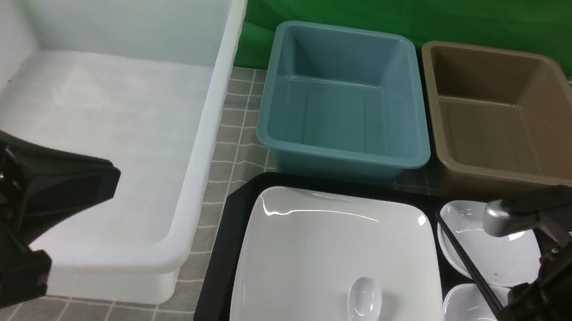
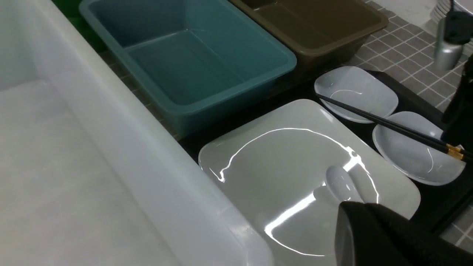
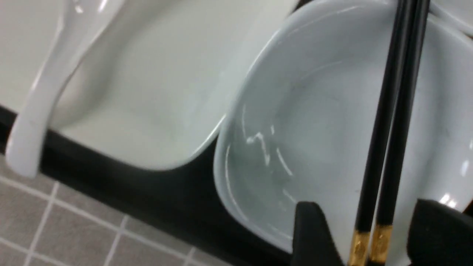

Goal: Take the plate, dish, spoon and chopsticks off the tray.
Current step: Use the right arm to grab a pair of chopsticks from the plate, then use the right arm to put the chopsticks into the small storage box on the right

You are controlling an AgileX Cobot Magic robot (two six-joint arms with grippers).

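The right end effector (image 3: 366, 207) stood wide astride the thin black gold-ended chopsticks (image 3: 391, 111), which lay across two small white dishes (image 1: 497, 254) on the black plastic tray (image 1: 224, 259). The white spoon (image 1: 364, 299) lay in the large square white plate (image 1: 309, 246). The left end effector was shut on nothing. The counter (image 1: 235, 140) was grey-tiled.

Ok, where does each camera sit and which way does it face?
Front view: between the arms, facing forward over the tray to white bin, teal bin, brown bin; left end effector and right arm show.
Left wrist view: above the white bin, facing plate and spoon; one black finger shows.
Right wrist view: close above a small dish; right end effector straddles the chopsticks.
All three share plate, spoon, chopsticks.
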